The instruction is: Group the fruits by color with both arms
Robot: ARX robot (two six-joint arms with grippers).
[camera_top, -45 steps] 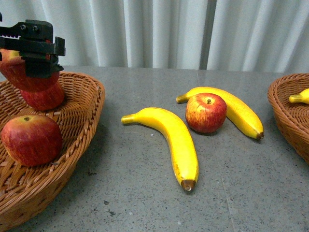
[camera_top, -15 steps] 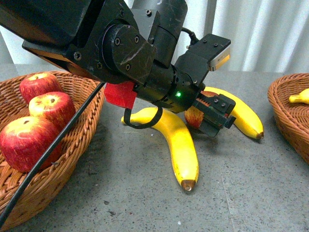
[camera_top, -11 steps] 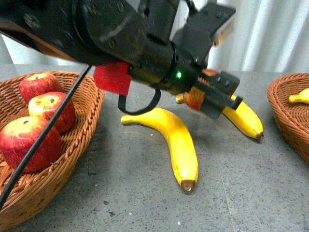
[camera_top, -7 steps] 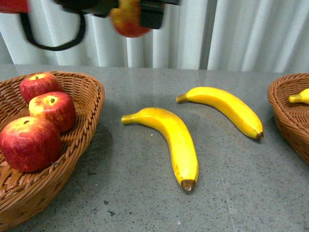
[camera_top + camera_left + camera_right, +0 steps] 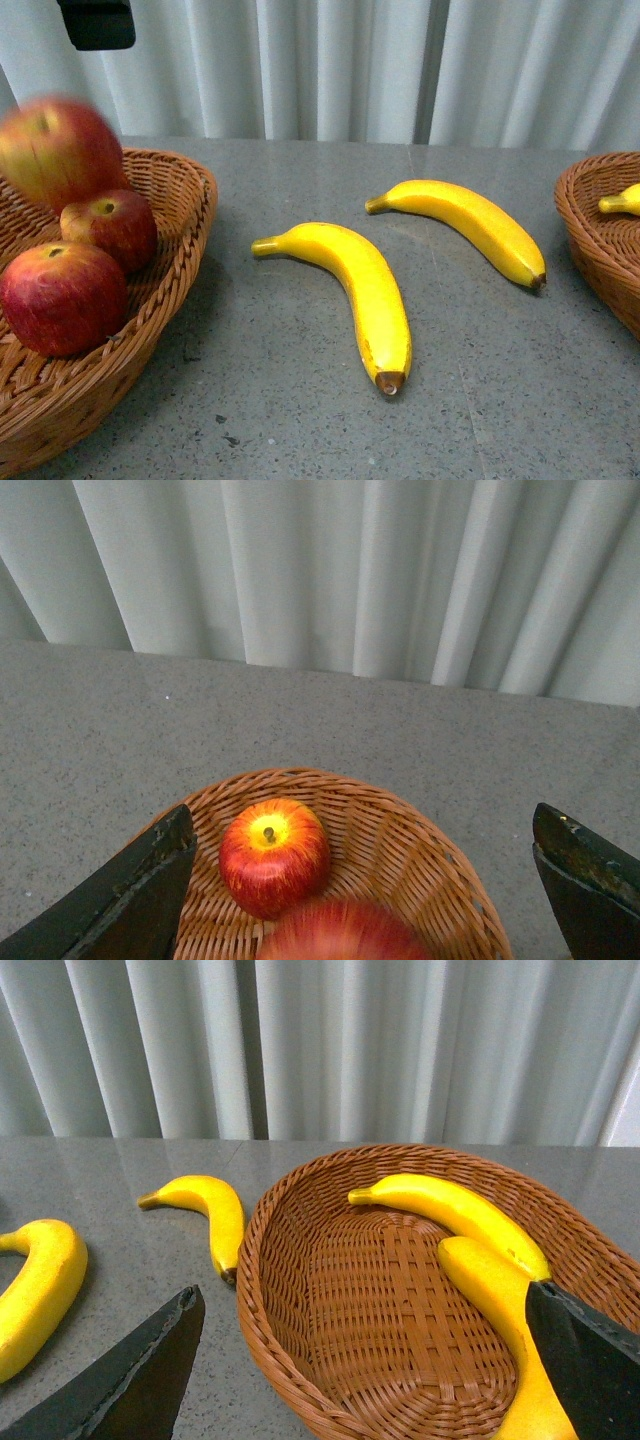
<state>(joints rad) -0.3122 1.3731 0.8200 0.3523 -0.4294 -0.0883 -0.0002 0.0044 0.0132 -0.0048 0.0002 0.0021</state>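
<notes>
A red apple, blurred in motion, is just above the left wicker basket, free of any gripper. Three more apples lie in that basket. Two yellow bananas lie on the grey table. My left gripper is open and empty above the basket, over one sharp apple and the blurred one. My right gripper is open and empty over the right basket, which holds two bananas.
A black part of the left arm shows at the top left of the front view. The right basket with a banana tip stands at the table's right edge. White curtains hang behind the table.
My left gripper lifted the apple from between the two bananas, carried it up and left over the left basket and let it go. The apple is now dropping into the basket.
</notes>
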